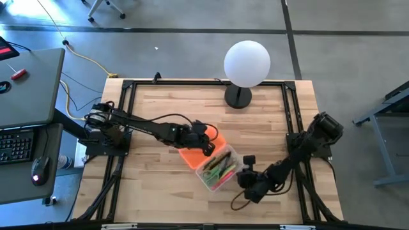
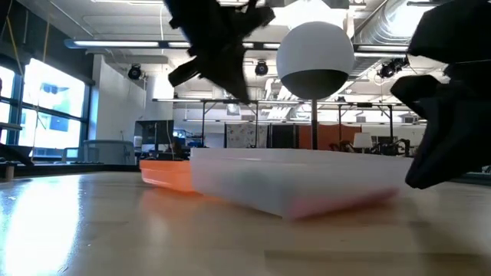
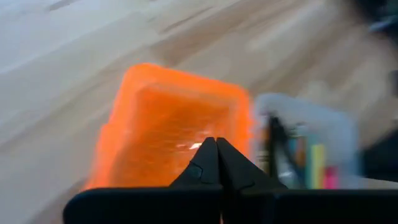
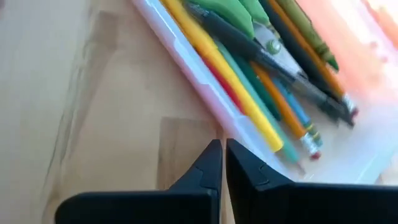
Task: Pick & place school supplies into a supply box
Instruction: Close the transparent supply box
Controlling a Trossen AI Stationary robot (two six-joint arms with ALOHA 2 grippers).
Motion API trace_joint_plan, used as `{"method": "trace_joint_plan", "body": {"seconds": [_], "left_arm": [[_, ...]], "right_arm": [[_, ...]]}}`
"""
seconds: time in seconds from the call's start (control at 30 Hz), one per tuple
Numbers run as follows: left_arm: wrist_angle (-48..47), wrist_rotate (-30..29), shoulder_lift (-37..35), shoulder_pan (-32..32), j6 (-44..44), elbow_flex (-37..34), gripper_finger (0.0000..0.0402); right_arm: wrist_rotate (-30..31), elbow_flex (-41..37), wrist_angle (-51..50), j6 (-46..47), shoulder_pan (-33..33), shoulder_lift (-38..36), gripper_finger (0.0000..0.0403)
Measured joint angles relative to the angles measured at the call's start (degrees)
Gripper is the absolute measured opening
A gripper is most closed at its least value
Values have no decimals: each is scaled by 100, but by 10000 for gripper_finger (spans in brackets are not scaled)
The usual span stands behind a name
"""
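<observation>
The clear supply box (image 1: 220, 174) lies slantwise on the table with its orange lid (image 1: 190, 155) open flat beside it. Inside lie the school supplies (image 4: 249, 62): yellow, orange, black and green pens and pencils, plus green-handled scissors (image 4: 233, 11). My left gripper (image 3: 216, 144) is shut and hangs above the lid (image 3: 168, 124), well clear of it in the low view (image 2: 234, 88). My right gripper (image 4: 222, 148) is shut and points down at bare wood just short of the box's clear long wall (image 4: 186, 62), low over the table (image 2: 420, 178).
A white globe lamp (image 1: 246, 62) on a black foot stands at the table's far edge. A black frame (image 1: 128, 86) runs along the table's borders. Bare wood lies on the near left. A desk with a keyboard (image 1: 16, 144) stands off the left side.
</observation>
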Motion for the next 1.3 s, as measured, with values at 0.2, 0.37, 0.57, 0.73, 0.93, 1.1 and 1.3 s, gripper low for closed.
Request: {"method": "trace_joint_plan", "body": {"seconds": [0.2, 0.37, 0.57, 0.73, 0.93, 1.1, 1.3], "left_arm": [[-1494, -271, 0, 352, -762, 0, 18], [-2306, -360, 0, 421, -1267, 0, 14], [-2719, -347, -9, 405, -2152, -440, 17], [-1825, -131, -8, 393, -2392, -1124, 10], [-1169, 124, -4, 406, -2360, -1451, 12], [-955, 155, -2, 406, -2293, -1521, 10], [49, 372, -2, 406, -1542, -1526, 10]], "right_arm": [[-7, 0, -7, 954, 9, -4, 0], [148, 0, -17, 2181, 212, -6, 0], [586, 0, 11, 2904, 552, 114, 0], [1149, 0, 13, 3580, 790, 385, 0], [1347, 2, 356, 3673, 823, 827, 0], [1795, 2, 625, 3411, 754, 1061, 0], [1908, -4, 637, 3037, 525, 1073, 0]]}}
